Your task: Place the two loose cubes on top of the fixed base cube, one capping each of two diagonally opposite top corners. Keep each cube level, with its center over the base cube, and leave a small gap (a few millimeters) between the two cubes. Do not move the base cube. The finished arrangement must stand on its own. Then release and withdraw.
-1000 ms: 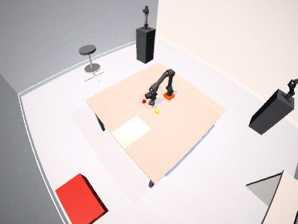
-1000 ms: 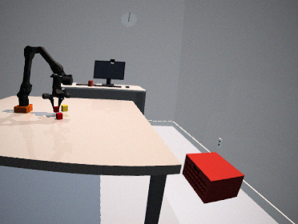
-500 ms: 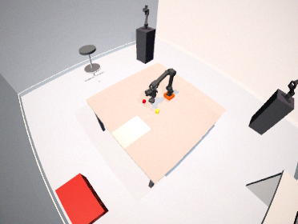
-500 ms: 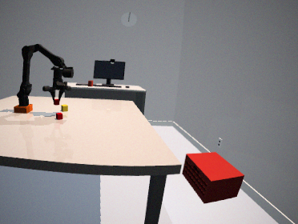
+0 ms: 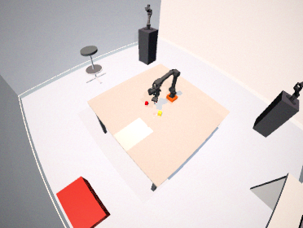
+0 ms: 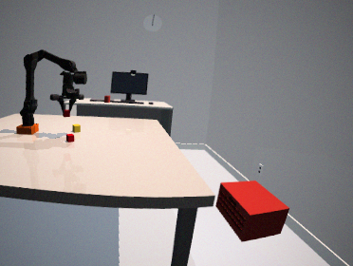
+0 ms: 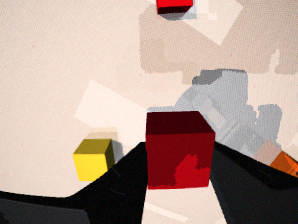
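Observation:
My gripper [image 5: 155,100] [image 6: 66,109] [image 7: 176,148] is shut on a red cube [image 6: 66,113] [image 7: 175,162] and holds it above the table, with the cube near level. The held cube cannot be made out in the top view. The other red cube [image 5: 147,103] [image 6: 70,138] [image 7: 174,6] lies on the table, at the top edge of the wrist view. The yellow cube [image 5: 160,113] [image 6: 76,128] [image 7: 92,167] stands on the table, left of the held cube in the wrist view. Its visible top bears nothing.
The table [image 5: 183,134] [image 6: 119,161] carries the arm's orange base [image 5: 172,98] [image 6: 27,128] [image 7: 283,163]. A white rectangle [image 5: 133,133] lies near the table's edge in the top view. A desk with a monitor [image 6: 129,83] stands behind, and a red box [image 5: 81,203] [image 6: 253,204] stands beyond the table.

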Robot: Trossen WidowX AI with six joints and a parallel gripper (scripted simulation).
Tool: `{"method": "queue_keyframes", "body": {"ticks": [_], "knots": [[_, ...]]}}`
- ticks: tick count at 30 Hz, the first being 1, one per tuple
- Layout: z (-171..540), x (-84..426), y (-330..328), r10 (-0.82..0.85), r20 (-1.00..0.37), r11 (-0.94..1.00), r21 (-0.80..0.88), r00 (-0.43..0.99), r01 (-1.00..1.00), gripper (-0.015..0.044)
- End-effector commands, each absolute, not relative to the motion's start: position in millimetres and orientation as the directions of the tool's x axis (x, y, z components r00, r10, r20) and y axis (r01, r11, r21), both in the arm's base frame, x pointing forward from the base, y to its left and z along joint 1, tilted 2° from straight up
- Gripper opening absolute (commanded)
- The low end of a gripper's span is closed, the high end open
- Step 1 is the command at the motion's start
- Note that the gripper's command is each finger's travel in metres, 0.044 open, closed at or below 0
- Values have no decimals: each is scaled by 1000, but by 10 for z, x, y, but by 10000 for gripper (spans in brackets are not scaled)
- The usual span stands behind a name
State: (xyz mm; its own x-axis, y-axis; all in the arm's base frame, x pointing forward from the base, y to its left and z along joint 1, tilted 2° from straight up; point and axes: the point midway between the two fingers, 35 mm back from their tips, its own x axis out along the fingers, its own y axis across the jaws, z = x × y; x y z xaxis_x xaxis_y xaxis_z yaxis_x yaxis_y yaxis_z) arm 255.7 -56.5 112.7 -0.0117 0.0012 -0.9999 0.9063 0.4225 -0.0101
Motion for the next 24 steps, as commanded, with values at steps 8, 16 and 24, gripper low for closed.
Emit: {"method": "queue_keyframes", "body": {"ticks": [8,16,24], "knots": [[1088,2643,-312,8,-1000,586,-1,-8,810,105],[1023,2712,-92,10,-1000,709,2,-7,705,105],[947,2775,133,12,-1000,811,6,-7,585,105]]}}
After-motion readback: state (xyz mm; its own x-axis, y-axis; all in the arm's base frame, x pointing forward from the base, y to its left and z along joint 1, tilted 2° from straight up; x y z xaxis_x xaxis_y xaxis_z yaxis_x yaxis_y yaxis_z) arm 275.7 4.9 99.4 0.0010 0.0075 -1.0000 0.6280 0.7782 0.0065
